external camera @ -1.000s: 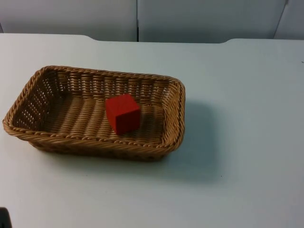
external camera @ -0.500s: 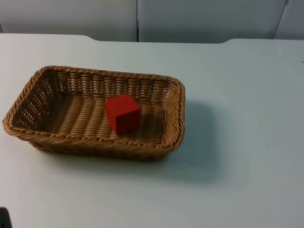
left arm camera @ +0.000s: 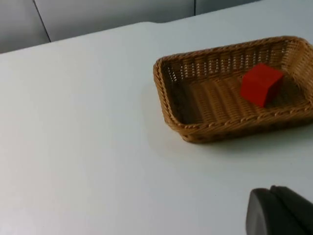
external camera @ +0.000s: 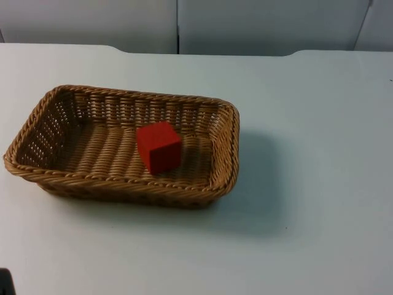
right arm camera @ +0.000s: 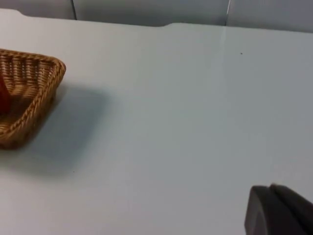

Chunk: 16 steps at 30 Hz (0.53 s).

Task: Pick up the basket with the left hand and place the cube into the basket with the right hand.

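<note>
Can't tell if either gripper is open or closed, just one black fingertip each: the left gripper sits back from the wicker basket, and the right gripper is well off to the basket's other side. Basket rests on the white table, left of centre in the top view, red cube already inside it on the woven floor.

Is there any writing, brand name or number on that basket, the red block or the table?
None: no words, labels, numbers or signs can be read.
The wicker basket is plain weave.
The red cube inside it has bare faces.
The white table is unmarked.
</note>
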### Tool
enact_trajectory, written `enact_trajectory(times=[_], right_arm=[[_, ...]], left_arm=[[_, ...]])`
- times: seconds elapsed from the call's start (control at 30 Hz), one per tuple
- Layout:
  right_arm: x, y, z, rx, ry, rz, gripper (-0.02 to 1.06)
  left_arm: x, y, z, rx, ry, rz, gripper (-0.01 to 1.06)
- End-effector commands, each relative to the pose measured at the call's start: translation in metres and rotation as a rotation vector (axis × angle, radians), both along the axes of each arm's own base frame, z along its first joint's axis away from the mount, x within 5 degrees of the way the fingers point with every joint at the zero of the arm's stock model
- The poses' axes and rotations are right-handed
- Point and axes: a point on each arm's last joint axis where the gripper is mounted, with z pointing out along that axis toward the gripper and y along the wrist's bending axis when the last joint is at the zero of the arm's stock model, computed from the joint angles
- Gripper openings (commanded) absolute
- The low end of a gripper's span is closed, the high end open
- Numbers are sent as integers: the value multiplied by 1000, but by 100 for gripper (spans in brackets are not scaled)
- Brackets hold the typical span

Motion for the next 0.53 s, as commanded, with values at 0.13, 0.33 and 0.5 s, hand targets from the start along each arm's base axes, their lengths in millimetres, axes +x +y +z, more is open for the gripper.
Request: enact_trajectory(times=[0.13,0.33,0.5], right_arm=[[3,2,-4,11,1,14,0],[3,2,-5,42,9,0,0],[3,3,-5,67,9,-3,0]], left_arm=[[5,-2,-10,-21,22,-10,0],[7,1,-10,10,5,16,0],[13,0,-14,3,-14,15,0]])
